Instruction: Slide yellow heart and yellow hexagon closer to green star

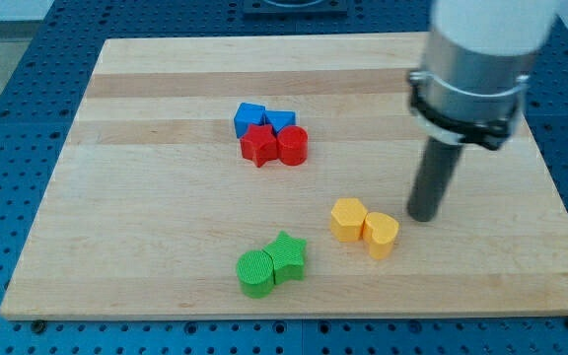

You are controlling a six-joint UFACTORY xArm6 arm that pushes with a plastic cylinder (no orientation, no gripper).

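The yellow hexagon [347, 218] and the yellow heart [381, 234] sit touching each other at the board's lower right of centre. The green star [287, 254] lies to their lower left, touching a green round block [256, 272]. My tip [423, 217] rests on the board just right of and slightly above the yellow heart, a small gap apart from it.
A cluster of two blue blocks [250, 117] [280, 121], a red star [258, 145] and a red round block [292, 145] sits near the board's centre top. The wooden board [146, 197] lies on a blue perforated table.
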